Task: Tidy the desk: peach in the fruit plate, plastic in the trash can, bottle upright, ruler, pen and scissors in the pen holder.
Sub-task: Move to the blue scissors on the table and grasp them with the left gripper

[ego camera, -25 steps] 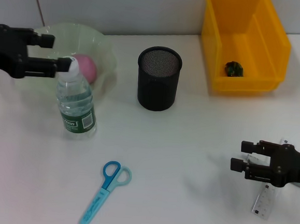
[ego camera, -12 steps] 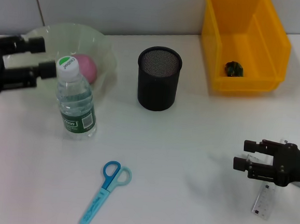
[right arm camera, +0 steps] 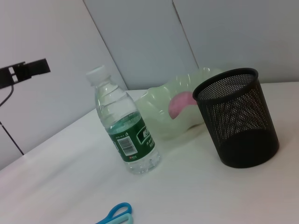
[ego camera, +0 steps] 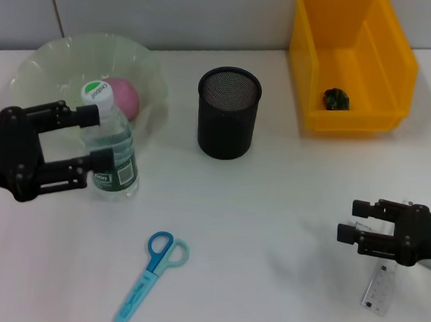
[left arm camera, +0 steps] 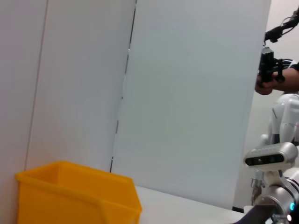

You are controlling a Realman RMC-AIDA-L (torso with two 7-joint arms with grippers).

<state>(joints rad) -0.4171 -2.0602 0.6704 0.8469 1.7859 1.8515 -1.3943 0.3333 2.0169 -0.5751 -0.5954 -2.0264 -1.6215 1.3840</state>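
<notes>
A clear water bottle (ego camera: 110,147) with a green label stands upright in front of the pale green fruit plate (ego camera: 63,56), which holds a pink peach (ego camera: 123,96). My left gripper (ego camera: 90,141) is open, and its fingertips overlap the bottle's left side. The black mesh pen holder (ego camera: 228,113) stands at centre. Blue scissors (ego camera: 150,275) lie near the front. My right gripper (ego camera: 351,221) is open, just above a clear ruler (ego camera: 379,289). A dark plastic scrap (ego camera: 336,99) lies in the yellow bin (ego camera: 402,67). No pen shows.
The right wrist view shows the bottle (right arm camera: 126,130), the pen holder (right arm camera: 238,119), the fruit plate (right arm camera: 161,105) with the peach (right arm camera: 182,103), and the scissors' handle (right arm camera: 117,214). The left wrist view shows the yellow bin (left arm camera: 74,196) and a white wall.
My left gripper has moved from beside the bottle cap forward to the bottle's body, still open. The bottle stays upright. My right gripper has barely moved.
</notes>
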